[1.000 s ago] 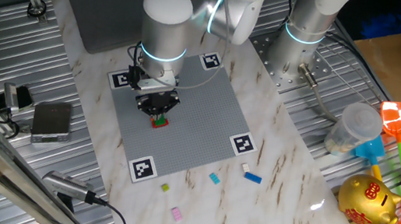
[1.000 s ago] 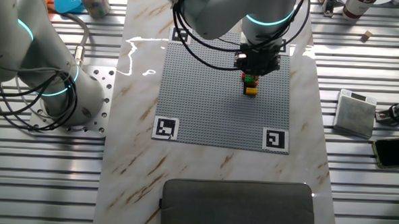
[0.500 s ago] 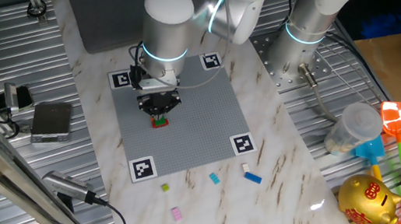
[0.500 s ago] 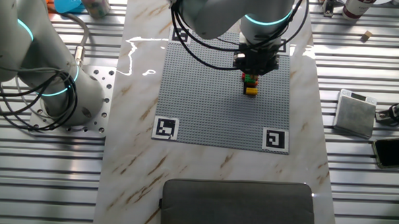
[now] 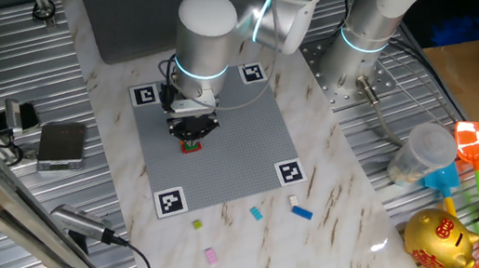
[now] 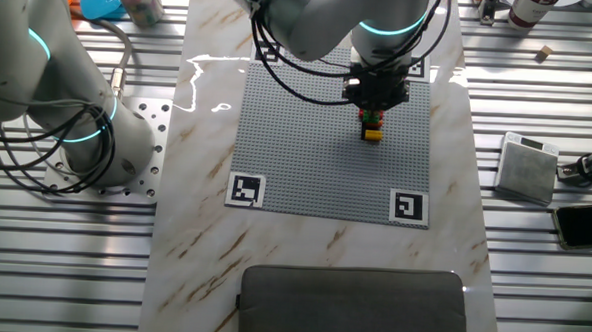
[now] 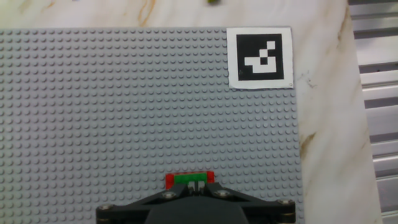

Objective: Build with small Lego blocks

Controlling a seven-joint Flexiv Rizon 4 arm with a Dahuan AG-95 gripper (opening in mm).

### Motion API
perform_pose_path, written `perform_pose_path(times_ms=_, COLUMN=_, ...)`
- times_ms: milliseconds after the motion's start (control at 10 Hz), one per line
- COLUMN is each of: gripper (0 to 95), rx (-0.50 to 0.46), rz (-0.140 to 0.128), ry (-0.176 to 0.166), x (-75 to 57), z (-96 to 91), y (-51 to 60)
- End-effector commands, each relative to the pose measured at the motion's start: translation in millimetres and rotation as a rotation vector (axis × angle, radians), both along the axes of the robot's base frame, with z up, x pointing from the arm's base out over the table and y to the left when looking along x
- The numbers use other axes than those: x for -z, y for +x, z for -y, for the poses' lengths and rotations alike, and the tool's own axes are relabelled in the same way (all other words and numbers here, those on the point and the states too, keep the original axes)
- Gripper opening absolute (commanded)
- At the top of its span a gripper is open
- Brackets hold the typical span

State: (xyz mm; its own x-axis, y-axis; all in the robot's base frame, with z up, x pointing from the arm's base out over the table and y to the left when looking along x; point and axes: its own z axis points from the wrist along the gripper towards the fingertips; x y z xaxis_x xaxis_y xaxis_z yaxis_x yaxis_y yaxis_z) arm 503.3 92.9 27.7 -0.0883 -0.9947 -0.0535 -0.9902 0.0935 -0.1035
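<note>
A short stack of small Lego blocks (image 6: pixel 373 126), red and green over yellow, stands on the grey studded plate (image 6: pixel 307 146). In the hand view its red and green top (image 7: pixel 190 178) shows just beyond the fingertips. My gripper (image 7: pixel 198 185) hangs right over the stack (image 5: pixel 190 147) with its fingers pressed together and nothing between them. The black fingers (image 5: pixel 191 131) hide part of the stack in one fixed view. Loose bricks lie on the marble past the plate's near edge: white (image 5: pixel 292 200), blue (image 5: pixel 303 212), light blue (image 5: pixel 256 213), yellow-green (image 5: pixel 198 225) and pink (image 5: pixel 211 256).
Black-and-white markers (image 7: pixel 260 58) sit at the plate's corners. A grey pad (image 5: pixel 136 2) lies at the far end of the table. A clear cup (image 5: pixel 425 153), toy shovels (image 5: pixel 477 149) and a gold piggy bank (image 5: pixel 441 239) are at the right. A second arm's base (image 6: pixel 107 138) stands beside the plate.
The arm has shifted slightly sideways over the plate, with the gripper still over the stack. The stack and the loose bricks have not moved.
</note>
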Motion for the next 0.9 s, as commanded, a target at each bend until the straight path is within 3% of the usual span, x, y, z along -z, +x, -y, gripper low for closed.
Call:
perform_pose_path(times_ms=100, gripper=0.0, rx=-0.005, rz=0.0, ry=-0.001, x=4.5, z=1.5, y=0.9)
perform_pose_path(times_ms=900, gripper=0.0, rx=-0.014, rz=0.007, ry=-0.001, x=19.0, z=2.8, y=3.3)
